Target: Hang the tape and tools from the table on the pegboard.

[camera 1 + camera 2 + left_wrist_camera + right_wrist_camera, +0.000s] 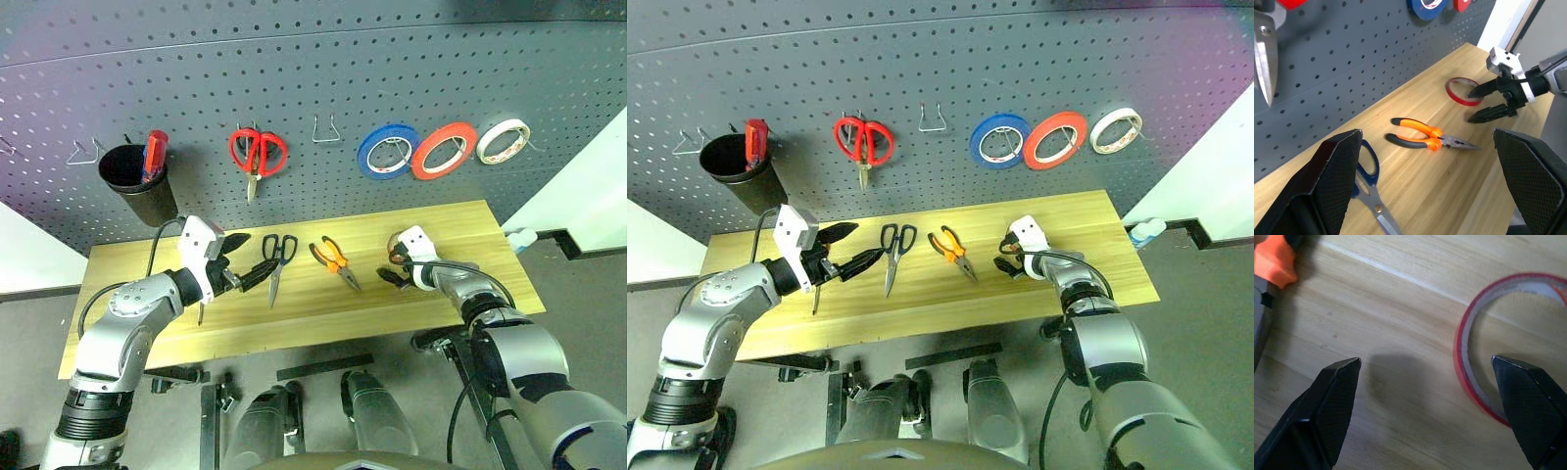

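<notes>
Seen from the head camera, the light yellow wooden surface (451, 220) sits below the dark grey perforated metal pegboard (313, 88). Lying on it are the dark-handled scissors (277, 260) and the orange-and-black-handled pliers (334, 259), both with their long axes running roughly front to back. A slim screwdriver (815, 296) is half hidden under the left gripper (242, 264), whose fingers are spread wide and held above the surface beside the scissors. The red-orange ring of tape (1462, 91) is mostly blocked here by the right gripper (395, 276).

In the left wrist view, the tape is seen flat on the surface near the pegboard, with the right gripper's spread fingers just in front of it.

In the right wrist view, the glossy, thin-walled ring is partly framed between the open fingers, off toward one finger (1528, 401). So the right arm is clearly the nearer one, and one finger is already inside the ring, so the gripper can close on its wall next.
</notes>
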{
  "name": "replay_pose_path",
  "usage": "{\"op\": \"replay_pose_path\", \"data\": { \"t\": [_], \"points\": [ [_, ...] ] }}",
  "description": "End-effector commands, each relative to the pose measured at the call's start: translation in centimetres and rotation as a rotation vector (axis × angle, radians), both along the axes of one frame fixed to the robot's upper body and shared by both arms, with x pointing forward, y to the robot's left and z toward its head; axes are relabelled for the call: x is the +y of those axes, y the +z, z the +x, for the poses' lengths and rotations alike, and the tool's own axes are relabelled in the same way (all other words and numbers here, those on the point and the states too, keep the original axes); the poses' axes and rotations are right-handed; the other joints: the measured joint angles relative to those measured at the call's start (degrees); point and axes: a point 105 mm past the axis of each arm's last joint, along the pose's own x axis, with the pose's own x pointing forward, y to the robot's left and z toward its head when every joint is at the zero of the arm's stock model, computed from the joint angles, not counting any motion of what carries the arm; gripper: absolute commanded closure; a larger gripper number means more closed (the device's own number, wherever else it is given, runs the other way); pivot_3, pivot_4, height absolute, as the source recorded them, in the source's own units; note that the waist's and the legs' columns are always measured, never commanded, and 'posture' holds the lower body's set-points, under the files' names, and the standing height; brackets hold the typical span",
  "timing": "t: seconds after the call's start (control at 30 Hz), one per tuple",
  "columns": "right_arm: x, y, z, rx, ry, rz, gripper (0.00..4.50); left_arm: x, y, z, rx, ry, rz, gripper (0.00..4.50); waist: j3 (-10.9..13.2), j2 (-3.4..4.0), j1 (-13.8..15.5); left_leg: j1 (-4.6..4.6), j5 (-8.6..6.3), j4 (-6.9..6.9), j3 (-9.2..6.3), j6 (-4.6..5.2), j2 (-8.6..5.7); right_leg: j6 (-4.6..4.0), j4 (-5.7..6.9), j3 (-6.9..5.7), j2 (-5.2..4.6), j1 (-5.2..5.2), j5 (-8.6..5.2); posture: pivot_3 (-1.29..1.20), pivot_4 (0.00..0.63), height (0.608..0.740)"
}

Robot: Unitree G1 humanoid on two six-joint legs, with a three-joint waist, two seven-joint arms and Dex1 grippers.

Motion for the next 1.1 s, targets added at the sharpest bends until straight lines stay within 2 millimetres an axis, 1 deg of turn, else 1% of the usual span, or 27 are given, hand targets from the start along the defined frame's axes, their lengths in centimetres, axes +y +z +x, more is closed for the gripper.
{"op": "replay_pose_path", "data": {
  "t": [0.03, 0.17, 0.27, 0.47, 0.63, 0.67, 0.77, 0.93, 1.0, 1.1],
  "points": [
    [-0.9, 1.8, 1.2, -0.044, -0.058, 0.014, 0.0, 0.2, 1.5, -0.3, -0.053, -0.003, -0.002, 0.04, 0.16, -0.02, 0.27, 0.0, 0.0, -0.02, 0.01, 0.0, 0.0, 0.0, 0.0, 0.0, 0.0, -0.03, 0.0, -0.15, 0.269, 0.74],
    [-1.4, 2.0, 1.3, -0.048, -0.089, -0.004, 0.0, 0.3, 1.5, -0.5, -0.05, -0.001, 0.001, 0.04, 0.54, -0.05, 0.94, 0.0, -0.02, -0.03, 0.01, -0.04, 0.02, -0.02, 0.0, 0.0, 0.0, -0.05, -0.01, -0.14, 0.272, 0.74],
    [-1.4, 1.8, 1.2, -0.04, -0.082, -0.02, 0.58, 0.3, 1.5, -0.7, -0.05, 0.0, 0.008, 0.0, 0.79, -0.12, 1.05, -0.03, -0.01, -0.03, 0.01, -0.03, 0.01, -0.01, -0.02, 0.0, -0.01, -0.04, -0.01, -0.14, 0.272, 0.74],
    [-1.3, 1.1, 0.8, -0.035, -0.017, -0.1, 2.63, 0.4, 1.9, -0.8, -0.055, 0.003, 0.016, 0.0, 0.96, -0.25, 1.09, -0.04, -0.03, -0.04, 0.01, -0.06, 0.01, -0.01, -0.05, -0.01, -0.02, -0.05, 0.0, -0.13, 0.273, 0.74],
    [-0.9, 1.3, 0.9, -0.041, -0.004, -0.085, 4.37, 0.5, 2.0, -0.8, -0.057, 0.003, 0.019, 0.0, 0.97, -0.27, 1.1, -0.04, -0.05, -0.04, 0.01, -0.1, 0.01, -0.01, -0.05, -0.01, -0.02, -0.05, 0.0, -0.13, 0.27, 0.74],
    [-0.8, 1.4, 1.0, -0.045, -0.01, -0.069, 4.47, 0.5, 2.1, -0.8, -0.058, 0.003, 0.02, 0.0, 0.97, -0.27, 1.1, -0.04, -0.05, -0.04, 0.01, -0.1, 0.01, -0.01, -0.05, -0.01, -0.02, -0.05, 0.0, -0.13, 0.266, 0.74],
    [-0.1, 1.9, 1.2, -0.055, 0.007, -0.022, 4.47, 0.5, 2.0, -0.9, -0.053, 0.0, 0.016, 0.0, 0.97, -0.27, 1.13, -0.04, -0.05, -0.04, 0.01, -0.1, 0.01, -0.01, -0.05, -0.01, -0.01, -0.05, 0.0, -0.13, 0.26, 0.74],
    [0.0, 2.1, 1.1, -0.063, 0.014, 0.024, 4.47, 0.5, 2.0, -0.9, -0.054, -0.003, 0.022, 0.0, 0.97, -0.27, 1.13, -0.04, -0.05, -0.04, 0.01, -0.13, 0.01, -0.01, -0.04, -0.02, -0.01, -0.06, 0.0, -0.13, 0.248, 0.74],
    [0.3, 2.5, 1.1, -0.076, 0.01, 0.101, 4.47, 0.4, 2.0, -1.4, -0.049, -0.031, 0.02, 0.0, 0.97, -0.27, 1.13, -0.04, -0.04, -0.04, 0.01, -0.13, 0.0, 0.0, -0.04, -0.02, -0.01, -0.07, 0.0, -0.14, 0.235, 0.74],
    [0.6, 3.6, 1.3, -0.119, 0.003, 0.23, 4.47, 0.4, 2.3, -2.0, -0.046, -0.071, 0.014, 0.0, 0.97, -0.26, 1.1, -0.04, -0.04, -0.05, 0.02, -0.14, 0.0, 0.0, -0.05, -0.02, 0.0, -0.07, 0.0, -0.15, 0.215, 0.74]
  ]
}}
